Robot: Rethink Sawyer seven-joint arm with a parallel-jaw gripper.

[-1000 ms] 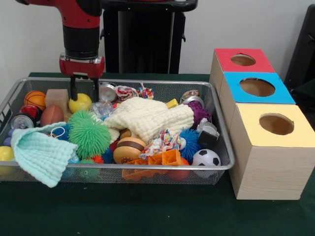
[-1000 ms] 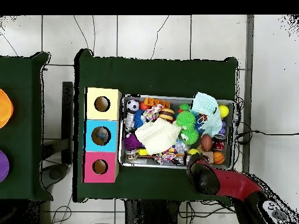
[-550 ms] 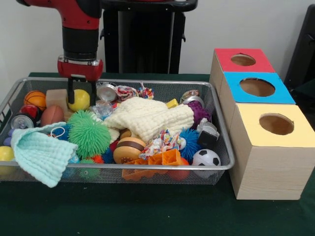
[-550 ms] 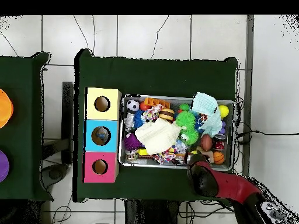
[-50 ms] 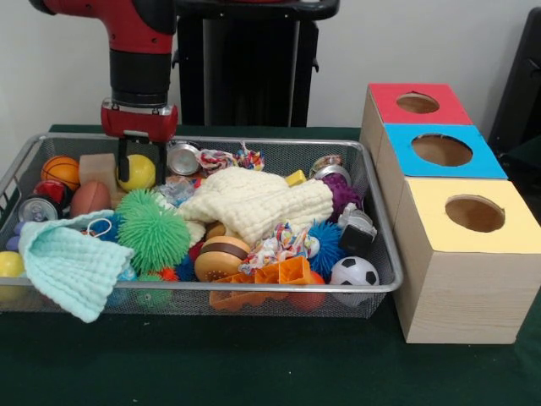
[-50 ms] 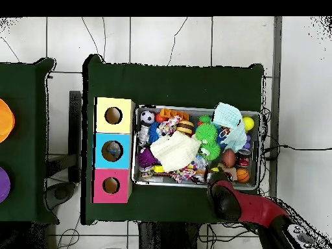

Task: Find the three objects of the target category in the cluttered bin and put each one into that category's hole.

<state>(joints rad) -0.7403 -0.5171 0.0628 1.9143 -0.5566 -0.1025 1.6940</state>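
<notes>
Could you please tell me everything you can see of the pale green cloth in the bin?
The pale green cloth looks like soft, woven, waffle-textured fabric, crumpled rather than folded. It lies at the near left of the wire bin in the front view, with one corner draped over the front rim and hanging down outside the mesh. It partly covers toys beneath it, and the spiky green ball sits against its right side. A small ring rests on its top edge.
</notes>
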